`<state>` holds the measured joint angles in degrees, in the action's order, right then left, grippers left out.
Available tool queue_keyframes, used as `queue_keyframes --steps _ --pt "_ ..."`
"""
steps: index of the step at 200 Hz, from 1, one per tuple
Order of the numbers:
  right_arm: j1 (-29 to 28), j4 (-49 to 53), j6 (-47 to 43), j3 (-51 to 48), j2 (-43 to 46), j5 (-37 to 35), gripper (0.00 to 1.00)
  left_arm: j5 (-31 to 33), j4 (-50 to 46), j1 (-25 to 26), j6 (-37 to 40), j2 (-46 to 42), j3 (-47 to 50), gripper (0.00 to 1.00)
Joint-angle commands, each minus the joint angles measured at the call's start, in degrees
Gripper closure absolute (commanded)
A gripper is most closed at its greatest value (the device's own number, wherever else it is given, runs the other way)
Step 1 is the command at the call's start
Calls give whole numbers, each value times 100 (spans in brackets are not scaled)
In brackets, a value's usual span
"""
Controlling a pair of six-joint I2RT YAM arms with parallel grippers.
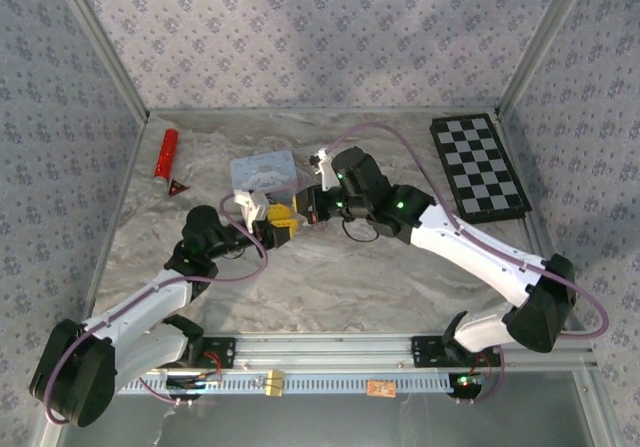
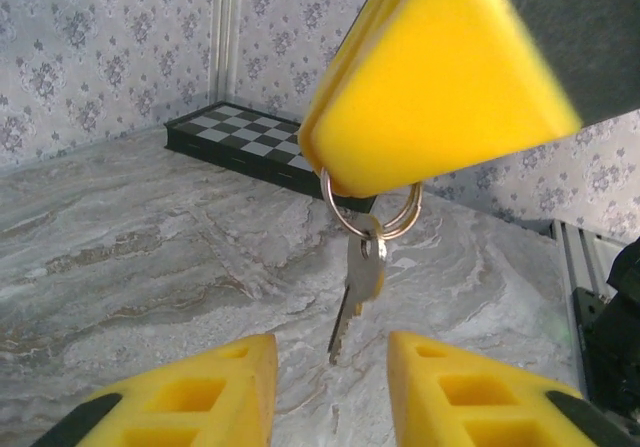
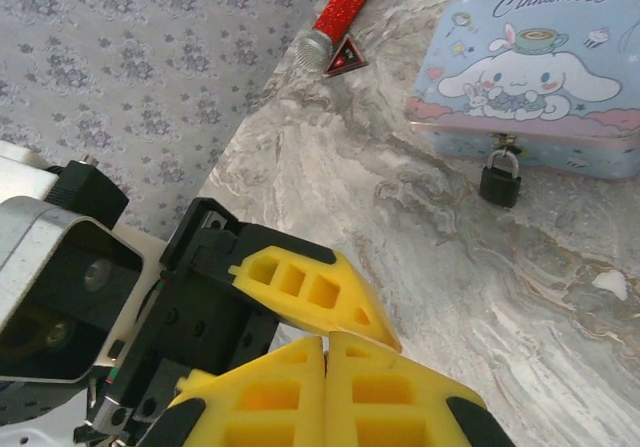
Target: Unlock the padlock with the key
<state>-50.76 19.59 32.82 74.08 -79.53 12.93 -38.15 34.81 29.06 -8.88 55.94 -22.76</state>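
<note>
The small dark padlock with a silvery shackle hangs on the front of the light-blue cartoon tin, which stands at the back of the table. My right gripper is shut on a key ring. From the ring a silver key dangles above the marble table. My left gripper is open just below the key, one yellow finger on each side of the key's tip, touching nothing. The two grippers meet mid-table, a little in front of the tin.
A folded chessboard lies at the back right. At the back left lie a red glittery stick and a small dark triangle. Patterned walls close in three sides, and a metal rail runs along the near edge.
</note>
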Motion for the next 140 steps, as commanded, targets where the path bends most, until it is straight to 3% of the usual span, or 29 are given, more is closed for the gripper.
queue_keyframes --steps 1,55,140 --pt "-149 56 -178 198 73 76 100 -155 154 46 311 -86 34 69" --pt "-212 115 -179 137 90 -168 100 -270 237 47 422 -141 70 81" --pt "-121 110 -92 49 122 -268 100 -342 212 52 487 -281 88 90"
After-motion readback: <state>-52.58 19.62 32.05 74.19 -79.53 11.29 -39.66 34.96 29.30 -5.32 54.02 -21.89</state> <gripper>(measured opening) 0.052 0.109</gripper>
